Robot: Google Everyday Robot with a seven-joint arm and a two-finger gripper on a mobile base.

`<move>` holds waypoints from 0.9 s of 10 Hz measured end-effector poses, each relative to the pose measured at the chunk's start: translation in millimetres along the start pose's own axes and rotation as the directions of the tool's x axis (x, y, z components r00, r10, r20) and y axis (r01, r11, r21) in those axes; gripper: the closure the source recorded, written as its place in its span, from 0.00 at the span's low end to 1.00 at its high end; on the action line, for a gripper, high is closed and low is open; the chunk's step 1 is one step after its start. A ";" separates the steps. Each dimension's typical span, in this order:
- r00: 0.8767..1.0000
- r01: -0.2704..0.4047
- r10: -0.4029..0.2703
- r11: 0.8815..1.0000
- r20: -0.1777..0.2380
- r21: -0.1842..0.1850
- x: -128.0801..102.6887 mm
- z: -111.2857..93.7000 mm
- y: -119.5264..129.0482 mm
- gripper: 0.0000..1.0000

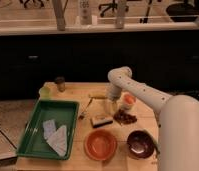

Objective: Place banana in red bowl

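Observation:
The red bowl (100, 145) is a shallow orange-red round bowl near the front edge of the wooden table (73, 97), and it looks empty. The banana (97, 96) lies as a short yellow shape on the table behind the bowl, toward the back middle. My gripper (111, 106) hangs at the end of the white arm (143, 95), pointing down just right of the banana and close above the tabletop. It stands behind the red bowl, with a black-and-white block between them.
A green tray (30, 137) with pale packets stands at the left. A black-and-white block (100, 121), a spoon (85, 110), a dark brown clump (124, 117), a small orange cup (128, 101) and a dark maroon bowl (140, 143) surround the gripper. A yellow-green cup (45, 91) and a dark jar (59, 83) stand at the back left.

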 end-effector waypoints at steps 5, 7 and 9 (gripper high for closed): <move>0.999 0.045 -0.045 0.999 0.011 0.028 -3.8 -46.0 -5.0 0.20; 0.998 0.056 -0.056 0.998 0.010 0.037 -4.6 -50.7 -9.9 0.20; 0.998 0.059 -0.060 0.997 0.009 0.051 -6.6 -46.6 -19.1 0.20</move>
